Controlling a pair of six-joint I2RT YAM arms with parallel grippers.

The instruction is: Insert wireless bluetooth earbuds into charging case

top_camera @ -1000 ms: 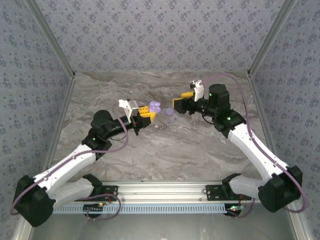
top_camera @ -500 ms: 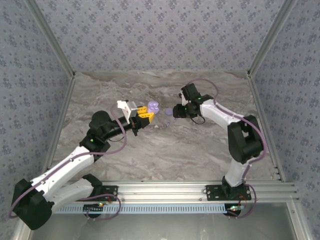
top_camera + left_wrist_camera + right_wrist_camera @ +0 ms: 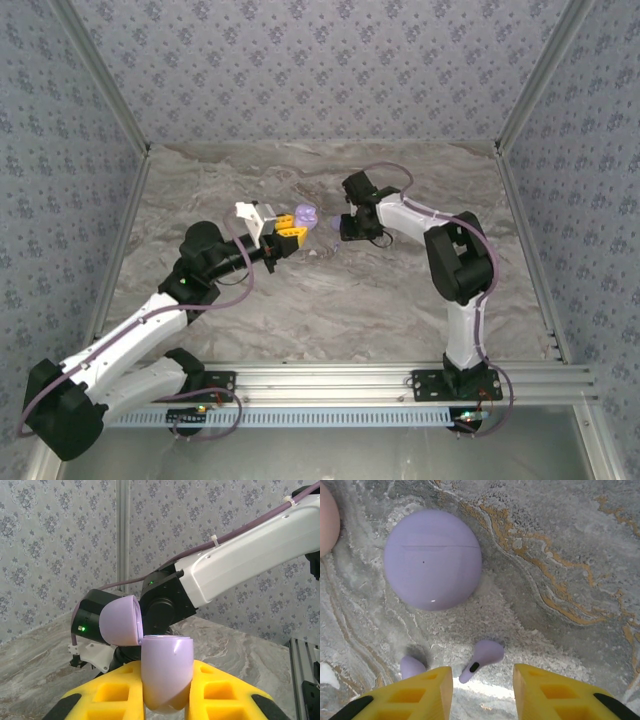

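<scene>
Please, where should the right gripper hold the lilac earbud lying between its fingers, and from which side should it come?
Probably the rounded head of the earbud, taken from straight above. It lies flat on the table, stem slanting toward one finger, so its top and sides are free. The right gripper straddles it with jaws apart, and the head is its widest part.

A robot lab test cell: a grey marble-patterned worktop (image 3: pixel 330 320) boxed in at nine, twelve and three o'clock by blue-grey floral-print wall panels (image 3: pixel 320 70). A ribbed aluminium mounting rail (image 3: pixel 330 382) at six o'clock carries two white-and-black robot arms (image 3: pixel 130 335).
</scene>
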